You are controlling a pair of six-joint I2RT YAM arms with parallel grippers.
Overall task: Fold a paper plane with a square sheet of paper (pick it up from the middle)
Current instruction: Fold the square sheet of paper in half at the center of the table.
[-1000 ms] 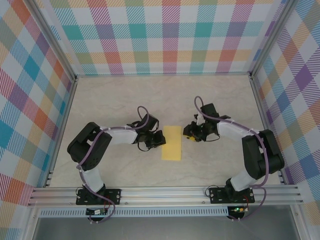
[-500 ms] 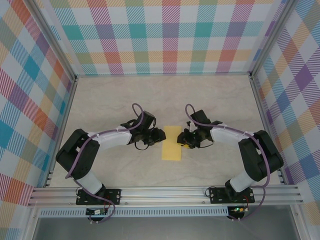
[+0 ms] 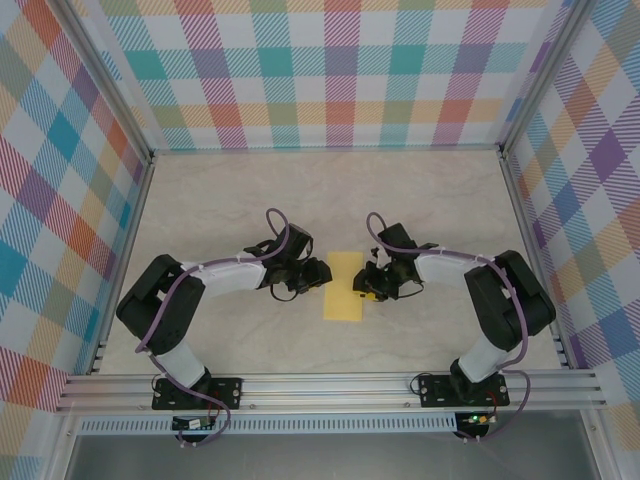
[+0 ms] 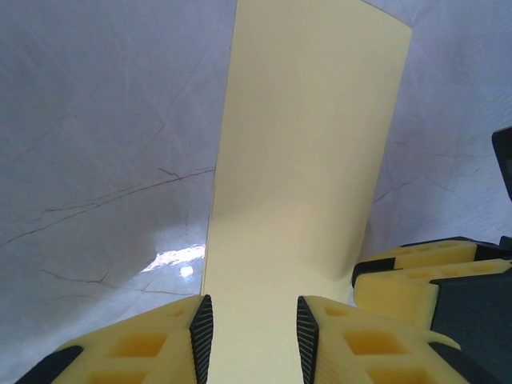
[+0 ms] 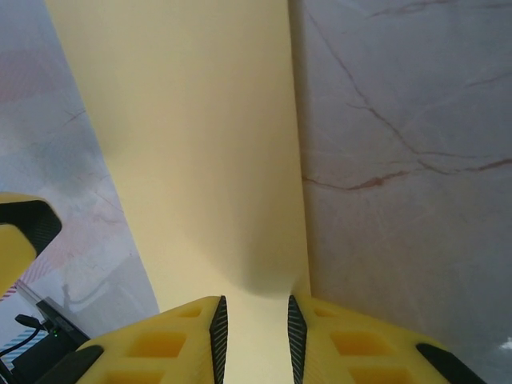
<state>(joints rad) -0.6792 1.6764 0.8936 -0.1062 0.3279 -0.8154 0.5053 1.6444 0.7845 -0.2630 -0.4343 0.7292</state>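
Left wrist view: thin yellow paper sheet (image 4: 304,160) upper-left corner cropped by frame top; near end lost below frame bottom between left gripper (image 4: 254,320) fingers.

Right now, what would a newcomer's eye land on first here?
The yellow paper, a narrow rectangle at the middle of the table. The left gripper and right gripper flank its long edges, jaws parted with paper showing between them. Bright plaid walls ring it all.

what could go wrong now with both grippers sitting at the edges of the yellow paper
The left gripper and right gripper each have their open jaws just above the yellow paper, near a long edge.
1. If one closes off the edge, that side may slip free and skew the sheet.
2. Gripped from opposite sides, the thin paper could buckle or tear if the arms move unevenly.
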